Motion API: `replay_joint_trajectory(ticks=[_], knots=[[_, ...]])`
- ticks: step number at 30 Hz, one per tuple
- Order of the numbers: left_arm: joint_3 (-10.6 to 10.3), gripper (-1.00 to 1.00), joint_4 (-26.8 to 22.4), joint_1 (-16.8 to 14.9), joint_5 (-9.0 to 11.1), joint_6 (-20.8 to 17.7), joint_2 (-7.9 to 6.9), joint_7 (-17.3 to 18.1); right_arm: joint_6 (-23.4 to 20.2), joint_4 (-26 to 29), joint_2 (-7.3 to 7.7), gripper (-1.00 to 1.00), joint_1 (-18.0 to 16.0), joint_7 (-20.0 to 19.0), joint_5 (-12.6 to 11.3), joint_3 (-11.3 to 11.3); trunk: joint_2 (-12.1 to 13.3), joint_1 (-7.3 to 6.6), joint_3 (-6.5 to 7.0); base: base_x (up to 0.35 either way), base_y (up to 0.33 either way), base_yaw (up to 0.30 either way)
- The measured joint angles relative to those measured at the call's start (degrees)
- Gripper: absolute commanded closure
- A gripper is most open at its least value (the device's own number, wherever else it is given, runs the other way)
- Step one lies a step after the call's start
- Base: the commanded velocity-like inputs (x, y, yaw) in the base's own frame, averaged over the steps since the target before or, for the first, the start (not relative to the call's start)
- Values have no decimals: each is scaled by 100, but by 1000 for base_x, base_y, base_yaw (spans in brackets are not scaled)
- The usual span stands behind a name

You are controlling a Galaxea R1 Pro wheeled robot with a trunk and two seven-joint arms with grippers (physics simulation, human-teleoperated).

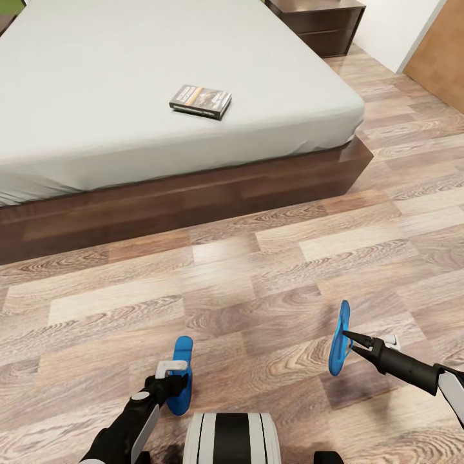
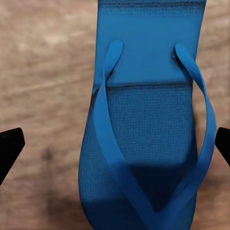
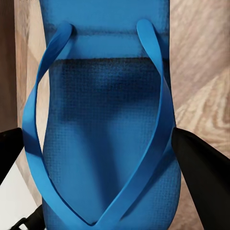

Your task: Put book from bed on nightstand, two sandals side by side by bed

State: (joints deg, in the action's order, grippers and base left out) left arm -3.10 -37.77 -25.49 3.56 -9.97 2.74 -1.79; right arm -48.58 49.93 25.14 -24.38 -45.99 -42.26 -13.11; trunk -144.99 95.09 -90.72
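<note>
The bed [image 1: 161,71] is the landmark here: big pale grey mattress on a dark wood frame, taking up the far left & centre of the head view.

Left side first. The left gripper [image 1: 175,380] is low over the wood-plank floor [image 1: 270,264], well short of the bed's near side rail. Under it a blue sandal [image 1: 182,374] lies flat on the planks, sole down, straps up. In the left wrist view that sandal [image 2: 148,139] sits between the two dark fingertips [image 2: 9,148], w/ floor showing on both sides. So the jaws are spread wide & not gripping.

Centre: the book [image 1: 200,101] lies flat on the mattress, nr the bed's foot-end corner, cover up.

Right side: the right gripper [image 1: 351,340] has the 2nd sandal [image 1: 339,338] up on edge, roughly level w/ the first & well apart from it, also clear of the bed rail. Right wrist view: black fingers [image 3: 201,163] press in against both edges of that sandal [image 3: 105,134], closed on it.

Far right, beyond the bed's far corner: a nightstand [image 1: 319,19], dark brown w/ drawers, just beside the mattress edge.
</note>
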Motion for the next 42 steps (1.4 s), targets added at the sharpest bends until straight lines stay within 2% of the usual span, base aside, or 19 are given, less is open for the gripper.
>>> replay_joint_trajectory(ticks=[12,15,20,29,40,42], knots=[[-9,-100,16,0,10,9,1,-11,0,0,0,100,3,0,1,0,0,0,0,0,0,0],[-14,-100,20,0,12,10,0,103,-1,0,0,100,1,0,-1,0,0,0,0,0,0,0],[-14,-100,25,0,11,13,-8,505,0,0,0,100,1,0,0,0,0,0,0,0,0,0],[-12,-100,26,0,3,13,-9,560,-1,0,0,100,-1,0,-1,0,0,0,0,0,0,0],[-12,-100,26,0,2,13,-6,555,4,1,0,100,0,0,11,2,-15,29,-243,0,0,0],[-13,-100,26,0,2,13,-6,557,-1,2,-1,100,1,0,-1,1,-15,28,-244,0,0,0]])
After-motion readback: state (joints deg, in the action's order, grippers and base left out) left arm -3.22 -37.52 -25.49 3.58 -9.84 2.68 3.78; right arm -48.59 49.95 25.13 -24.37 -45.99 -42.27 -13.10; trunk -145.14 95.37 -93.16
